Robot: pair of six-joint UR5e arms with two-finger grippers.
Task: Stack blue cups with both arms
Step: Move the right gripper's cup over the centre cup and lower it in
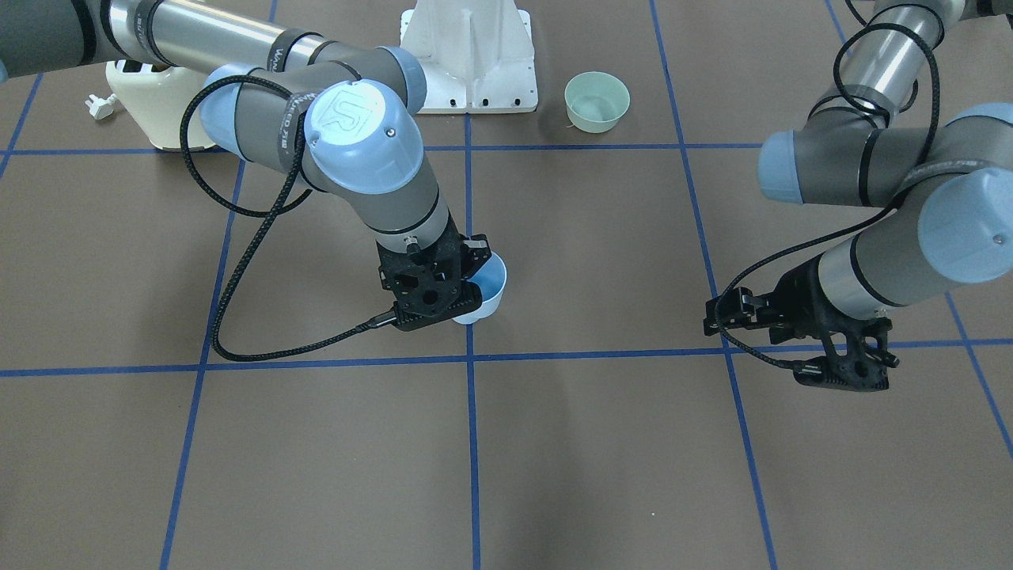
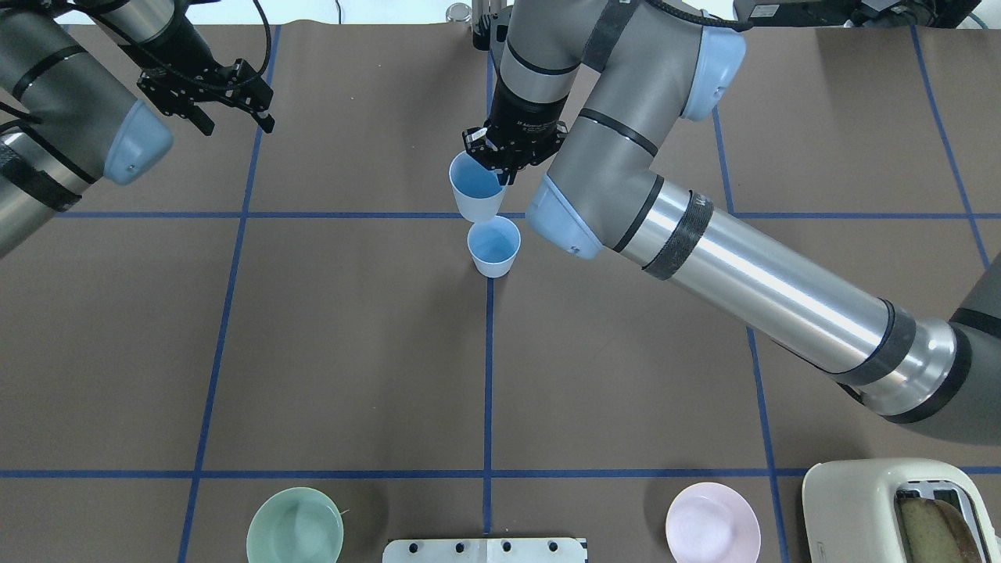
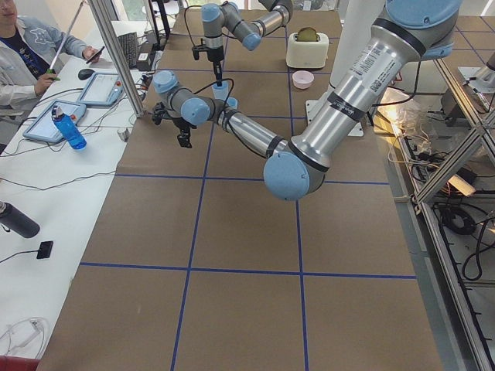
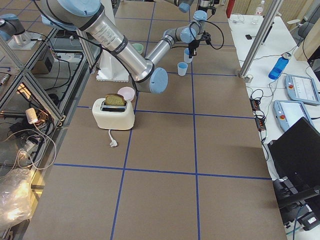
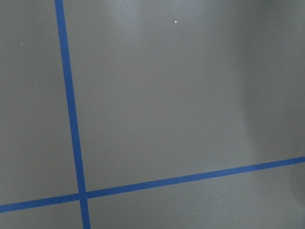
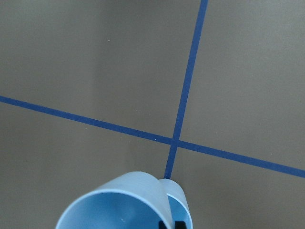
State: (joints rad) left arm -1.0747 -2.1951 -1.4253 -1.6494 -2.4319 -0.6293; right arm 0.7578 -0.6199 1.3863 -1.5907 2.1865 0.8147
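In the overhead view my right gripper (image 2: 501, 172) is shut on the far rim of one blue cup (image 2: 475, 193) and holds it upright, just beyond the second blue cup (image 2: 494, 247). The second cup stands upright on the centre blue line. In the front-facing view the held cup (image 1: 488, 286) shows beside the right gripper (image 1: 465, 279), and the other cup is hidden behind the wrist. The right wrist view shows the held cup's rim (image 6: 119, 205) with the other cup (image 6: 180, 202) just past it. My left gripper (image 2: 238, 121) is open and empty, far to the left.
A green bowl (image 2: 295, 525) and a pink bowl (image 2: 712, 522) sit near the robot's edge, either side of the white pedestal (image 2: 485, 550). A cream toaster (image 2: 899, 512) with bread stands at the near right corner. An operator sits beyond the far edge in the left side view.
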